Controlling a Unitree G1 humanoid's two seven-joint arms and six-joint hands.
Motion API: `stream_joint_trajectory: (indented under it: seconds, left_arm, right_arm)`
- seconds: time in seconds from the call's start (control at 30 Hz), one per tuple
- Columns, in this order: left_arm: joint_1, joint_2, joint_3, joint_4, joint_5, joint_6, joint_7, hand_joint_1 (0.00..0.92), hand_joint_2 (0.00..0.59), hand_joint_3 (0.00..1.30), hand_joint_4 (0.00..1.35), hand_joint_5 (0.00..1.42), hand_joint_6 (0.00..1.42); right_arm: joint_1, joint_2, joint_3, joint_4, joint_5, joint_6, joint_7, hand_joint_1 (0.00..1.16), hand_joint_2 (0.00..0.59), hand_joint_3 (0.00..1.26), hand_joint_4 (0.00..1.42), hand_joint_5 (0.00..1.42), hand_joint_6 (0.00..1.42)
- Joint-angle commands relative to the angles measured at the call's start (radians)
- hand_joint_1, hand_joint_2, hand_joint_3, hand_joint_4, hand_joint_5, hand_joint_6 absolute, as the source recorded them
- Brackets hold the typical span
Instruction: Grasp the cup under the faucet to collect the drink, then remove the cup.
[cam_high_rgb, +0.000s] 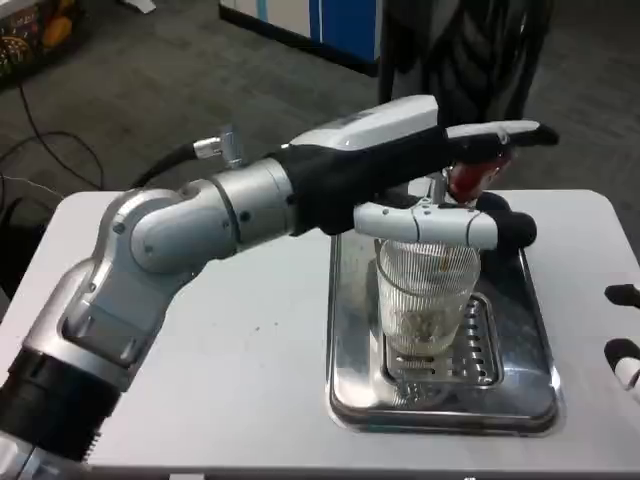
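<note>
A clear ribbed cup (427, 295) stands upright on the slotted grate (482, 345) of a shiny metal drip tray (345, 385), right of the table's middle. Something pale lies in its bottom. Just behind and above the rim shows the red faucet part (468, 177). My left arm reaches across from the lower left, and my left hand (440, 190) hangs open just above the cup's rim: one finger lies across the front, the others stretch over the faucet behind. At the right edge, only the black and white fingertips of my right hand (622, 330) show, apart, holding nothing.
The white table (250, 340) has bare surface left of the tray and a strip on its right. Beyond the far edge lie dark carpet, a black cable (45, 140) and blue and white cabinets (330, 22).
</note>
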Motion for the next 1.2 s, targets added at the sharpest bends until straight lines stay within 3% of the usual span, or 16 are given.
stream_joint_trajectory:
  seconds: [0.03, 0.13, 0.23, 0.3, 0.33, 0.37, 0.5, 0.7, 0.93, 1.2]
  left_arm:
    - [0.047, 0.022, -0.054, 0.036, 0.073, 0.029, -0.044, 0.0, 0.113, 0.09, 0.0, 0.06, 0.08]
    - [0.048, 0.022, -0.055, 0.036, 0.073, 0.031, -0.044, 0.0, 0.113, 0.08, 0.0, 0.06, 0.08]
    - [0.051, 0.025, -0.053, 0.035, 0.071, 0.031, -0.043, 0.0, 0.112, 0.08, 0.0, 0.05, 0.08]
    - [0.052, 0.027, -0.052, 0.033, 0.072, 0.03, -0.042, 0.0, 0.112, 0.08, 0.0, 0.05, 0.08]
    - [0.053, 0.028, -0.052, 0.033, 0.072, 0.03, -0.042, 0.0, 0.112, 0.08, 0.0, 0.05, 0.08]
    - [0.053, 0.029, -0.052, 0.032, 0.072, 0.03, -0.042, 0.0, 0.112, 0.08, 0.0, 0.05, 0.08]
    - [0.056, 0.032, -0.049, 0.022, 0.073, 0.03, -0.037, 0.0, 0.112, 0.08, 0.0, 0.05, 0.08]
    - [0.063, 0.035, -0.043, 0.007, 0.072, 0.032, -0.031, 0.0, 0.112, 0.08, 0.0, 0.04, 0.08]
    - [0.073, 0.04, -0.037, -0.004, 0.078, 0.03, -0.024, 0.0, 0.111, 0.08, 0.0, 0.04, 0.08]
    - [0.075, 0.044, -0.03, -0.011, 0.076, 0.037, -0.028, 0.0, 0.11, 0.09, 0.0, 0.04, 0.08]
  right_arm:
    - [-0.002, 0.0, -0.01, -0.007, 0.022, 0.012, -0.007, 0.31, 0.447, 0.17, 0.09, 0.1, 0.0]
    - [-0.006, 0.002, -0.012, -0.002, 0.042, 0.014, -0.007, 0.31, 0.446, 0.17, 0.09, 0.1, 0.0]
    - [-0.015, 0.017, -0.02, 0.02, 0.101, 0.006, 0.0, 0.35, 0.385, 0.12, 0.08, 0.1, 0.0]
    - [-0.021, 0.023, -0.027, 0.043, 0.15, -0.014, 0.002, 0.38, 0.374, 0.1, 0.07, 0.1, 0.0]
    - [-0.023, 0.021, -0.026, 0.054, 0.171, -0.022, 0.004, 0.43, 0.32, 0.05, 0.06, 0.11, 0.01]
    - [-0.026, 0.019, -0.023, 0.065, 0.19, -0.032, 0.004, 0.46, 0.303, 0.01, 0.03, 0.1, 0.01]
    - [-0.034, 0.044, 0.011, 0.116, 0.239, -0.108, -0.016, 0.51, 0.26, 0.0, 0.0, 0.1, 0.04]
    - [-0.03, 0.097, 0.045, 0.154, 0.239, -0.216, -0.079, 0.57, 0.24, 0.0, 0.01, 0.14, 0.1]
    - [-0.034, 0.167, 0.126, 0.221, 0.227, -0.314, -0.154, 0.64, 0.218, 0.0, 0.03, 0.17, 0.13]
    - [-0.057, 0.189, 0.197, 0.273, 0.193, -0.339, -0.209, 0.66, 0.209, 0.0, 0.04, 0.17, 0.14]
